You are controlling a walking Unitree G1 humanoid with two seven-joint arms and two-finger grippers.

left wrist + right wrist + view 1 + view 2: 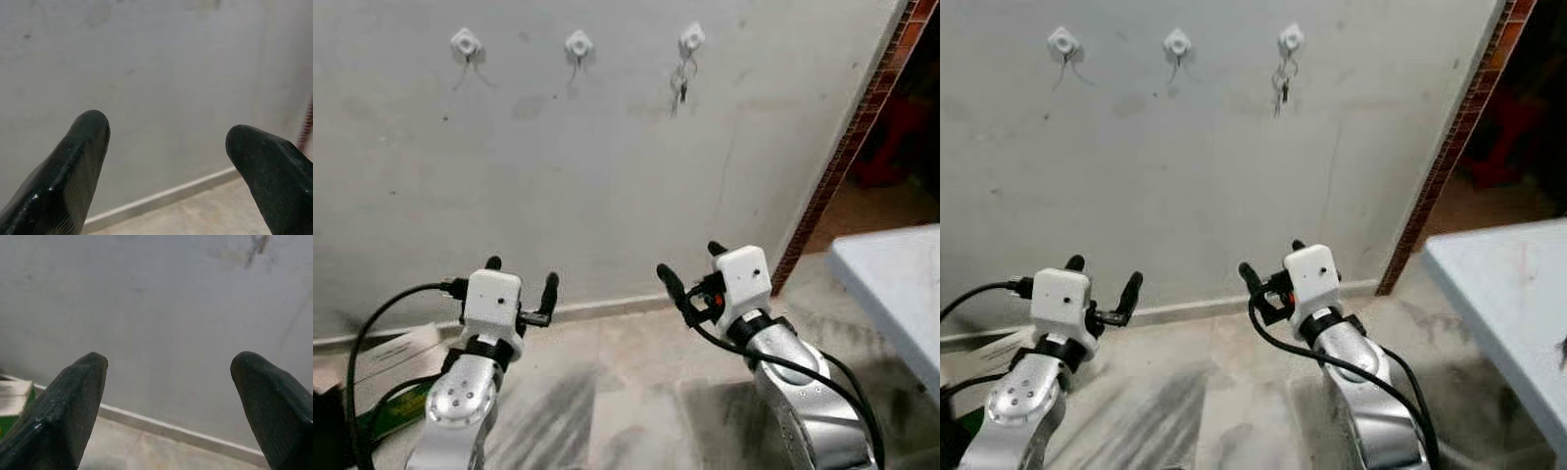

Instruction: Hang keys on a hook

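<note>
On wall, three white hooks; keys (679, 86) hang from rightmost hook (692, 38), other two bare. Left gripper (521, 277) and right gripper (691, 262) both low, well below hooks, fingers spread, grasping nothing. Judgement: hanging looks done. Best practice now: keep both arms down and clear of wall, avoid brushing keys, check ring sits fully on hook.

White hooks (578, 43) on grey wall (607, 166); black fingers (73, 166); red-brick edge (847, 147).
</note>
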